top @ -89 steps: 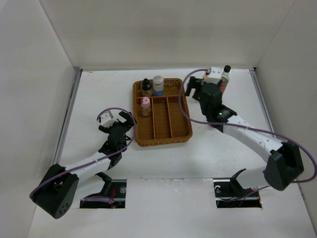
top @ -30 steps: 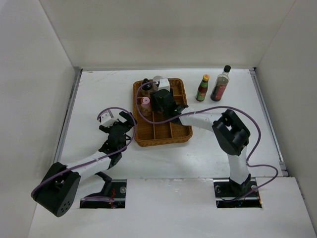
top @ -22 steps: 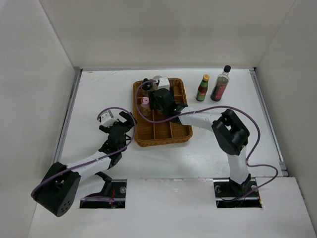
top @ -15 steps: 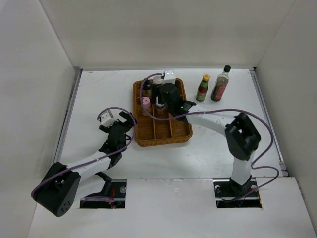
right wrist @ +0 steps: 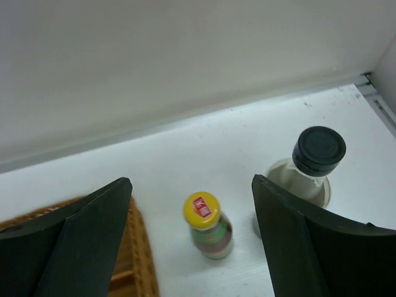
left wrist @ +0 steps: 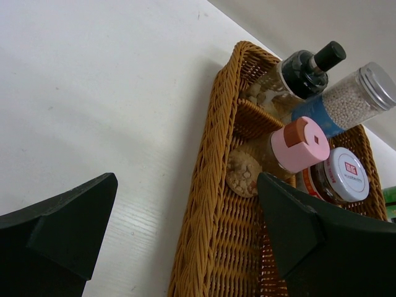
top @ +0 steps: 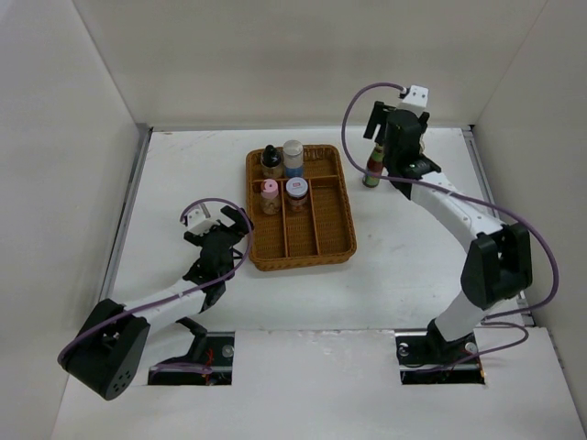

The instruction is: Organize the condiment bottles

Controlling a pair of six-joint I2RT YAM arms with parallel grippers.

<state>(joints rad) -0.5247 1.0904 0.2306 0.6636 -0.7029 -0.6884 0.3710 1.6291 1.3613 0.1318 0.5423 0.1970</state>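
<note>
Four condiment bottles stand in the wicker tray (top: 321,229): black-capped (top: 271,160), white-capped (top: 293,158), pink-capped (top: 270,195) and the short red-labelled-lid jar (top: 296,192). All four also show in the left wrist view: black-capped (left wrist: 303,65), white-capped (left wrist: 349,99), pink-capped (left wrist: 297,142) and the jar (left wrist: 343,176). The yellow-capped green bottle (right wrist: 207,229) and the tall clear black-capped bottle (right wrist: 312,164) stand on the table at the back right. My right gripper (top: 383,151) is open and empty above the yellow-capped bottle (top: 371,172), which lies between its fingers in the right wrist view (right wrist: 191,182). My left gripper (top: 220,229) is open and empty beside the tray's left rim (left wrist: 210,185).
The right arm hides the tall bottle in the top view. White walls enclose the table on the left, back and right. The tray's right-hand long compartment holds nothing.
My right gripper has left the red-labelled-lid jar standing in the tray beside the pink-capped bottle. It has swung to the back right, above the yellow-capped bottle. The left arm has not moved.
</note>
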